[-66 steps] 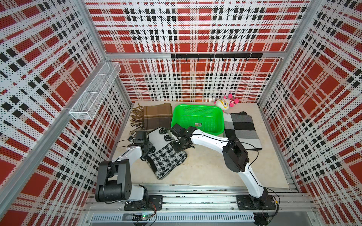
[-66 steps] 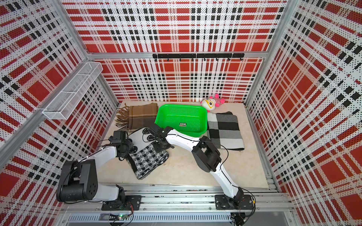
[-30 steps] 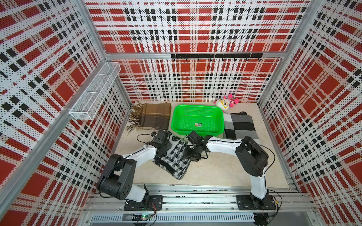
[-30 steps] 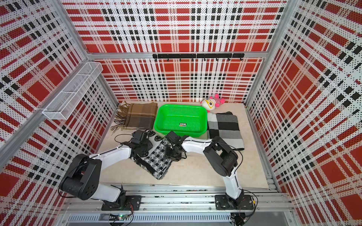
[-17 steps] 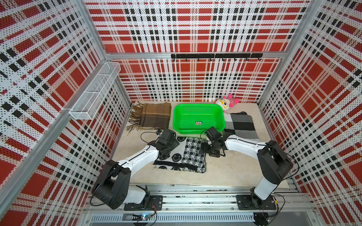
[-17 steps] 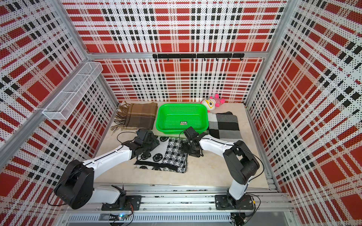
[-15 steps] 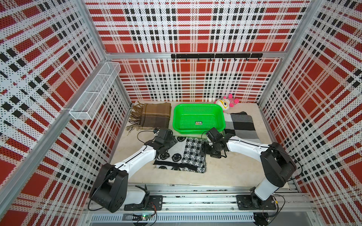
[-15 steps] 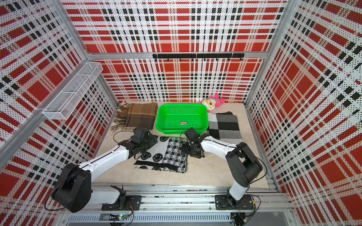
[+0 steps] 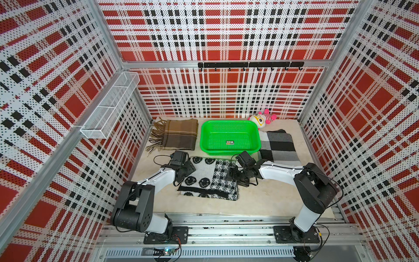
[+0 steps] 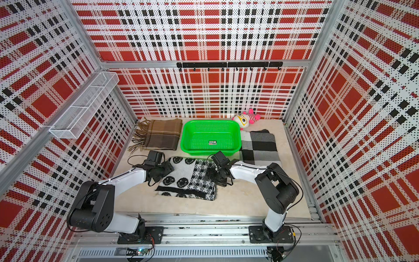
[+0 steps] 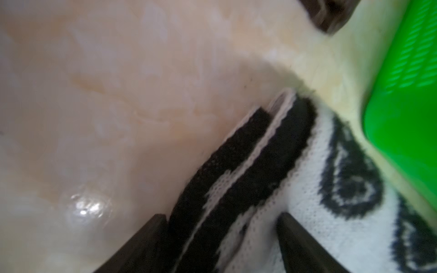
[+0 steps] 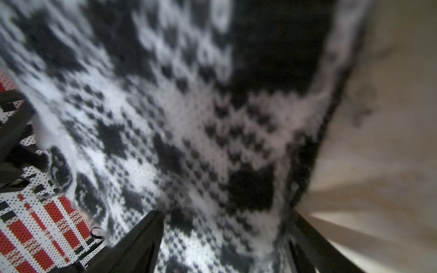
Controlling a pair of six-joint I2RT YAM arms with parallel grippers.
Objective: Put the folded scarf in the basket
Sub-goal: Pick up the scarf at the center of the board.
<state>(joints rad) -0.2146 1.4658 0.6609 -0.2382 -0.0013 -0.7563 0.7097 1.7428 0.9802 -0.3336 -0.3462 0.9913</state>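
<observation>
**Scene layout.** The table (image 9: 267, 199) is beige and enclosed by red plaid walls. The basket (image 9: 229, 122) stands at the far centre of the table. It contains only a small sticker.

**Task item.** The folded scarf (image 9: 209, 179) is black and white, with smiley faces on its left part and a houndstooth pattern on its right part. It lies flat on the table just near of the basket and outside it. In both top views its far edge is close to the basket's near wall; whether they touch cannot be determined.

**Left gripper** (image 9: 188, 169). It is positioned low at the far left corner of the scarf. In the left wrist view the fingers (image 11: 142, 241) stand well apart, with the scarf's layered black edge between them. The jaws are spread and are not clamped on the fabric.

**Right gripper** (image 9: 232, 175). It is positioned low at the right edge of the scarf. In the right wrist view, which is blurred, the fingers (image 12: 142, 238) are likewise spread wide, with houndstooth fabric between them.

**Other items.** A brown fringed scarf (image 9: 179, 136) lies left of the basket. A grey checked scarf (image 9: 278, 145) lies right of it. A plush toy (image 9: 260, 119) sits at the far right. A white wire rack (image 9: 111, 108) is mounted on the left wall.
</observation>
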